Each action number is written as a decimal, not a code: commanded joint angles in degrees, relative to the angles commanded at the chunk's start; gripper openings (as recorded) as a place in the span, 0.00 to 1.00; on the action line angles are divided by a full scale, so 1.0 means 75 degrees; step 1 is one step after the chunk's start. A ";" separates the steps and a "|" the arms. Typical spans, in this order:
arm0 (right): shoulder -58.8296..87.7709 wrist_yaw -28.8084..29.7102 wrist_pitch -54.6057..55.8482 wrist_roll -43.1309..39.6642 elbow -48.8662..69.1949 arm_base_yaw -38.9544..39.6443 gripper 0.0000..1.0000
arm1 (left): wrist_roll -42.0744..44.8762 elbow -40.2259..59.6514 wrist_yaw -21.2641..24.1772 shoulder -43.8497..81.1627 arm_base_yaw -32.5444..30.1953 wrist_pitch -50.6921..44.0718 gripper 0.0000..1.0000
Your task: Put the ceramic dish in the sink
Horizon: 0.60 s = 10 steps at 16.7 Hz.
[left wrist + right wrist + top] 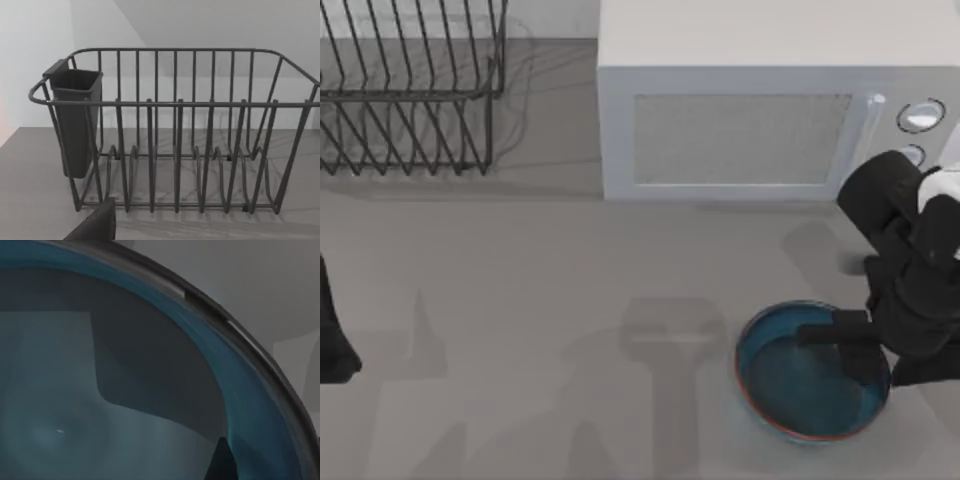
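A: What is nearest the camera side of the desk [550, 300]?

B: The ceramic dish [800, 395], a shallow glossy blue bowl with a thin reddish-brown rim, sits at the near right of the desk. The right end effector [842, 345] is reaching down over its right-hand side, with dark fingers inside the rim. From its wrist camera the blue inner wall and dark rim are very close. I cannot tell how wide the fingers stand, or whether they grip anything.

A: How would the dish handle?

B: My judgement: stiff, fairly heavy for its size, slick from the glaze, and breakable if dropped. The rim looks like the best place to take hold, one finger inside the wall and one outside, pinching firmly so it does not slide.

A: And the other arm?

B: The left end effector [332, 335] is parked at the near left edge, well apart from the dish; its fingers cannot be judged.

A: What lies farther back?

B: A white microwave [760, 110] at the far right, and a dark wire dish rack [410, 90] at the far left, with a cutlery cup [75, 122] on one end.
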 joint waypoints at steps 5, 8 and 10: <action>0.0000 0.0000 0.0000 0.0000 0.0000 0.0000 0.00 | 0.0000 0.0000 0.0000 0.0000 0.0000 0.0000 1.00; 0.0000 0.0000 0.0000 0.0000 0.0000 0.0000 0.00 | 0.0000 0.0000 0.0000 0.0000 0.0000 0.0000 1.00; 0.0000 0.0000 0.0000 0.0000 0.0000 0.0000 0.00 | 0.0000 0.0000 0.0000 0.0000 0.0000 0.0000 1.00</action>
